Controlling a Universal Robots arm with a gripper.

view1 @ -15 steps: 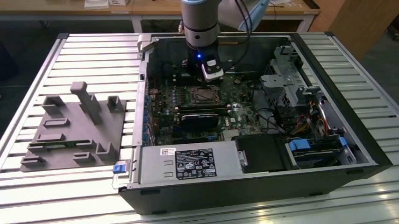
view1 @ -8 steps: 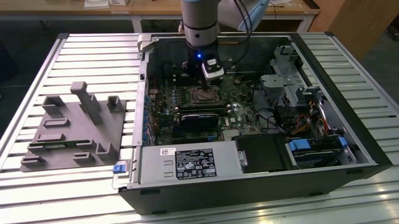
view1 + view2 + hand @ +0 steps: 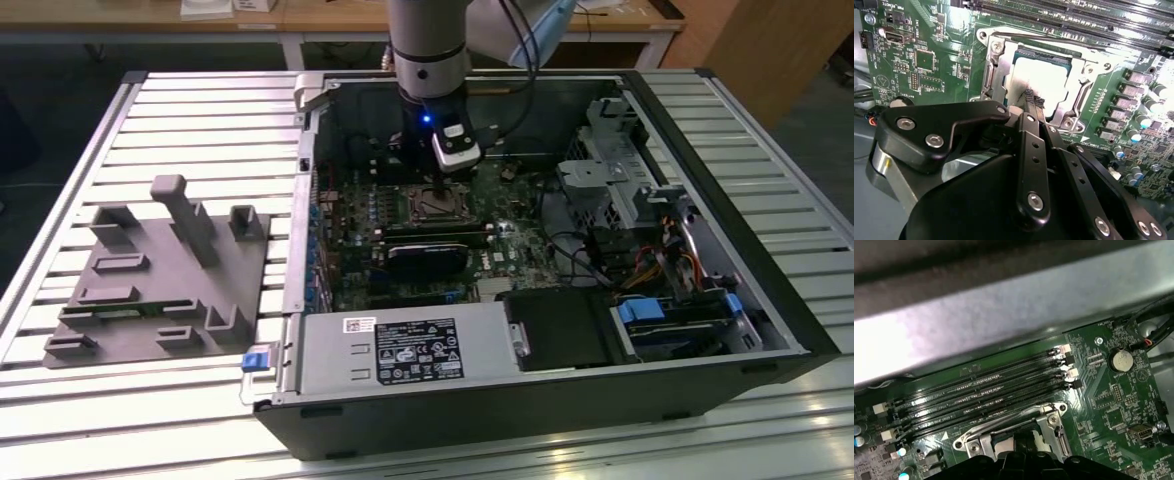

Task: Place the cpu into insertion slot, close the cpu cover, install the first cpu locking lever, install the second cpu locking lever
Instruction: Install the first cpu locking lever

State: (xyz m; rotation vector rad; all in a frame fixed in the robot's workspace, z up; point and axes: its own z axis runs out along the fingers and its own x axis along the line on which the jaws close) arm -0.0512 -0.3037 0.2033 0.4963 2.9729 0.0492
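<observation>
While the arm reaches down into the open computer case (image 3: 747,250) in the upper middle of the exterior view, its gripper (image 3: 447,175) hangs just over the insertion slot (image 3: 434,203) on the green board. A small blue light (image 3: 427,121) glows on the wrist above it.

In the second wrist view the gripper (image 3: 1032,98) has its jaws seemingly pressed together, pinching nothing, with the dark tips at the edge of the cpu (image 3: 1049,80). The cpu lies flat in the slot with its pale metal face up, and the cpu cover (image 3: 996,75) lies around it as a silver frame. A thin metal rod (image 3: 1064,39) runs along one side of that frame, next to the long black memory slots (image 3: 1079,15).

In the first wrist view the same memory slots (image 3: 979,390) lie between the socket's silver frame (image 3: 1049,425) and the case wall, and a round coin battery (image 3: 1120,360) sits on the board well apart from them. White print is scattered over the board, too small to make out.

Lower in the exterior view a black card (image 3: 427,258) stands below the slot, and a black label (image 3: 416,352) with dense white print and marks covers part of the silver power supply box. On the exterior view's left, a grey moulded fixture (image 3: 160,270) rests on the ribbed metal counter (image 3: 200,100).
</observation>
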